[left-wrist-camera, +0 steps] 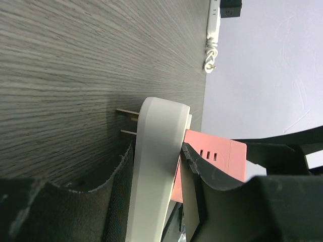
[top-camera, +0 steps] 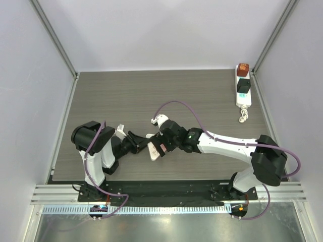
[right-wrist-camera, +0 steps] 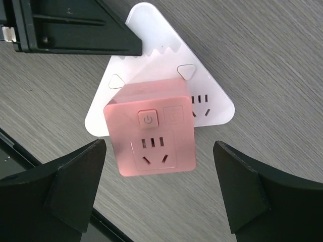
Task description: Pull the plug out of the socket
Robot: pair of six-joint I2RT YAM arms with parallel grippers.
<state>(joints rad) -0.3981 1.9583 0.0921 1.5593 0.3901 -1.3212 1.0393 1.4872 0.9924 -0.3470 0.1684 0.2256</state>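
At mid-table: 1 pink plug (right-wrist-camera: 150, 133), 1 triangular plate (right-wrist-camera: 213, 107) | corner: 1 power strip (top-camera: 243, 99)

I work in a lab test cell: plain white panels (top-camera: 166, 30) on aluminium posts (top-camera: 53, 35) enclose my grey wood-grain table (top-camera: 151, 91).

Power symbol on button (right-wrist-camera: 147, 119) of pink plug (right-wrist-camera: 166, 101)
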